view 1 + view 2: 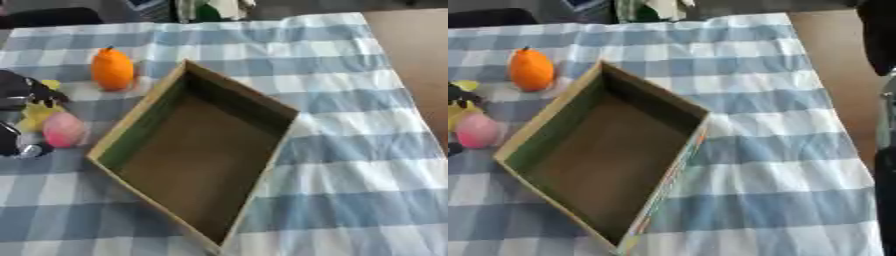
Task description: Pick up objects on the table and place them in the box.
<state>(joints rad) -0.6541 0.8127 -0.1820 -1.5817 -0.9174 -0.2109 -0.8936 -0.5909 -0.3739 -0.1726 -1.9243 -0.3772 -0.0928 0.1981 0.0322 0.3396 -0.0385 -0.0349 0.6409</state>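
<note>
Left robot hand (22,95) is hovering by the pink object (64,129), finger state unclear; it should be closing its fingers on it first

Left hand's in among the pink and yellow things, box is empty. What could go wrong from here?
1. The left hand crowds the pink object and yellow object; it may knock one aside.
2. The orange fruit looks round and could roll if bumped.
3. The box wall could catch a low carry.

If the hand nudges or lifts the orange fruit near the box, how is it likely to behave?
The orange fruit looks rounded and somewhat egg-shaped, so a nudge would probably make it roll or wobble on the checked cloth. Its smooth-looking skin may slip between fingers. It seems to hold its shape, so likely stiff rather than floppy.
</note>
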